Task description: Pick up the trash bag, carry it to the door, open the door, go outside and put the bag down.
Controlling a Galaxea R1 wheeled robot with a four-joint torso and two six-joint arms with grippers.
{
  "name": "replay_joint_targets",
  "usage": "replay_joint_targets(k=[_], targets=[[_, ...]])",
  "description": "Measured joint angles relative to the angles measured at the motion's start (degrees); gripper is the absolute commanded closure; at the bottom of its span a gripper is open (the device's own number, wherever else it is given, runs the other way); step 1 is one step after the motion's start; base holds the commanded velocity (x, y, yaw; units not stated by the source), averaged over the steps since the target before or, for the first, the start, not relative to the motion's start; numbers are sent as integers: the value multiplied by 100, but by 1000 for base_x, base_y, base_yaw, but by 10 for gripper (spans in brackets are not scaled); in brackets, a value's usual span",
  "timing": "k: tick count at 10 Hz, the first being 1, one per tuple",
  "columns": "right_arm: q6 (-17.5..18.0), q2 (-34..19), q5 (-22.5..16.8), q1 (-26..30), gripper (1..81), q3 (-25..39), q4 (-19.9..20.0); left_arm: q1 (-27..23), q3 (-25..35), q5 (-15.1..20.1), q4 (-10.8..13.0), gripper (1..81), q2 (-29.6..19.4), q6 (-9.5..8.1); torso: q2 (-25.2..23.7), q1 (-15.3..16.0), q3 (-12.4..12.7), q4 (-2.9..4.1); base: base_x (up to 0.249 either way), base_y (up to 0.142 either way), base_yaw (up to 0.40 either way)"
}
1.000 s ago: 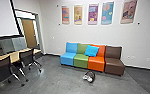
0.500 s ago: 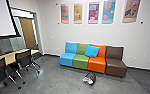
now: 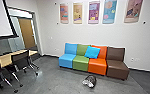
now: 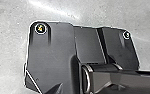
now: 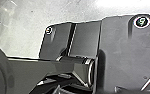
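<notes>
Grey floor [image 3: 53,83], with the trash bag [image 3: 92,80] lying on it, not yet picked up
Black chairs [image 3: 20,61] at left, coloured seats [image 3: 81,63] beyond, the bag on the near side of the orange one; likely the approach, wanting a closer drive and low reach; whether either tool is open, closed or gripping I cannot tell

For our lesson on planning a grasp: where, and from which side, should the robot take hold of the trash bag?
Probably high on the dark, rounded body of the trash bag, from above, approaching over the floor on the side away from the orange seat. It lies low and bulging; I can't make out a knot or handle.
</notes>
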Motion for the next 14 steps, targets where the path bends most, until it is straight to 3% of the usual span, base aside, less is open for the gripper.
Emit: replay_joint_targets(k=[9,14], targets=[[0,6,11,-5,10,4,7,17,2,0,-2,10,0,0,-6,-13,2,0,198,0,0],[0,-20,11,-7,10,0,7,15,0,5,0,10,2,0,-5,-10,2,0,199,-78,0]])
